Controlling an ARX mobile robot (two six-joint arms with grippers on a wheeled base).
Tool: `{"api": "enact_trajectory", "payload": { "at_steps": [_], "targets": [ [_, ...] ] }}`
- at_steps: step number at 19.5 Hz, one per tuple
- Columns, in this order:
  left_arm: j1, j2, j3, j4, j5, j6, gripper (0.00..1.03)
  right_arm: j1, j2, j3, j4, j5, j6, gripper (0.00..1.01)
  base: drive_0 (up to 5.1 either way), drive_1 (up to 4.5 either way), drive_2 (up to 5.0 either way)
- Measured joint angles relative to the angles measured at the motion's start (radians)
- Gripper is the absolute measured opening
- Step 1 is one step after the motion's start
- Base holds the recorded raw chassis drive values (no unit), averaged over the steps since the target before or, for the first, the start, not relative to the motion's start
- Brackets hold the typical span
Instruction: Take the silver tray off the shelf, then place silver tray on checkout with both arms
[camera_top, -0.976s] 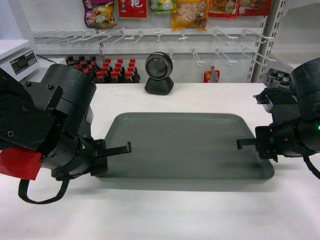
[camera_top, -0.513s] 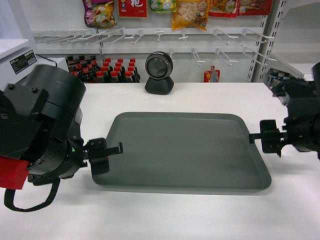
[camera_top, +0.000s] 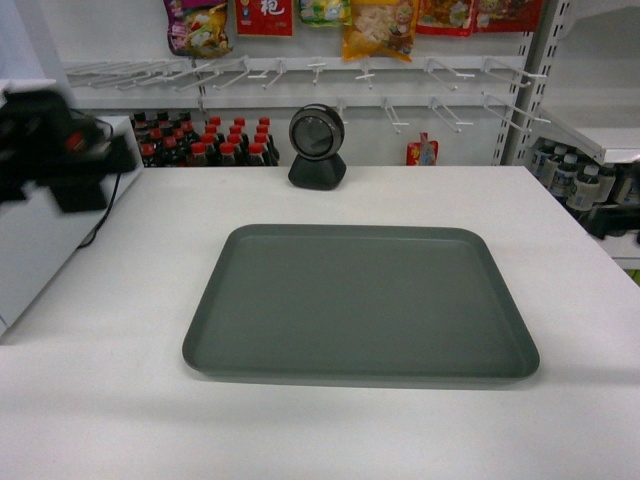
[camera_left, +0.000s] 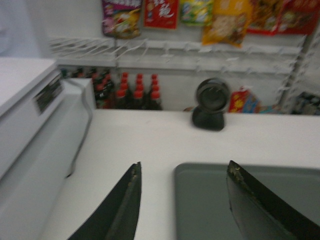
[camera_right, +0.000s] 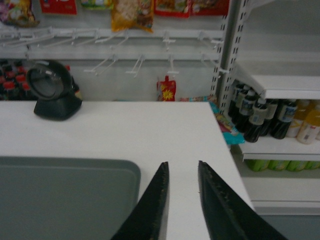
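The flat matte grey-green rectangular tray (camera_top: 360, 305) lies flat on the wide white checkout bench (camera_top: 300, 430), before the round black scanner (camera_top: 318, 147). Left gripper (camera_left: 182, 200) jaws spread wide, empty; right gripper (camera_right: 182, 197) jaws slightly parted, empty.

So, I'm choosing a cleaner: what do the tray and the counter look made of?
The tray looks like matte grey-green plastic or coated metal; its dull, even surface leaves that open. The checkout looks like smooth white laminate, faintly reflective.
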Motion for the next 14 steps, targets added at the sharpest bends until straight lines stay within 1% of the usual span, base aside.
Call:
{"api": "enact_trajectory", "payload": {
  "at_steps": [3, 5, 6, 8, 9, 10, 11, 12, 13, 14],
  "targets": [
    [0.032, -0.018, -0.064, 0.027, 0.009, 0.023, 0.4, -0.012, -0.061, -0.041, 0.006, -0.001, 0.002, 0.1, 0.0, 0.0, 0.0],
    [0.046, -0.051, -0.097, 0.027, 0.026, 0.034, 0.32, -0.013, -0.104, -0.073, 0.011, -0.001, 0.004, 0.03, 0.0, 0.0, 0.0],
    [0.051, -0.068, -0.109, 0.034, 0.037, 0.039, 0.29, -0.012, -0.122, -0.09, 0.011, -0.004, 0.002, 0.02, 0.0, 0.0, 0.0],
    [0.055, -0.082, -0.13, 0.096, 0.054, 0.045, 0.23, -0.012, -0.148, -0.119, 0.012, -0.01, 0.006, 0.02, 0.0, 0.0, 0.0],
    [0.064, -0.1, -0.144, 0.117, 0.065, 0.052, 0.18, -0.012, -0.169, -0.148, 0.01, -0.016, 0.007, 0.02, 0.0, 0.0, 0.0],
    [0.077, -0.137, -0.173, 0.101, 0.09, 0.059, 0.09, -0.012, -0.204, -0.195, 0.004, -0.024, 0.007, 0.02, 0.0, 0.0, 0.0],
    [0.1, -0.179, -0.226, 0.065, 0.11, 0.061, 0.01, -0.05, -0.257, -0.249, -0.003, -0.066, 0.007, 0.02, 0.0, 0.0, 0.0],
    [0.146, -0.303, -0.286, 0.01, 0.143, 0.061, 0.01, -0.075, -0.397, -0.329, -0.036, -0.068, 0.007, 0.02, 0.0, 0.0, 0.0],
    [0.186, -0.47, -0.348, -0.106, 0.188, 0.061, 0.01, -0.069, -0.629, -0.397, -0.204, -0.071, 0.008, 0.02, 0.0, 0.0, 0.0],
    [0.281, -0.655, -0.381, -0.24, 0.284, 0.062, 0.01, -0.069, -0.798, -0.464, -0.32, -0.071, 0.007, 0.02, 0.0, 0.0, 0.0]
  ]
}}
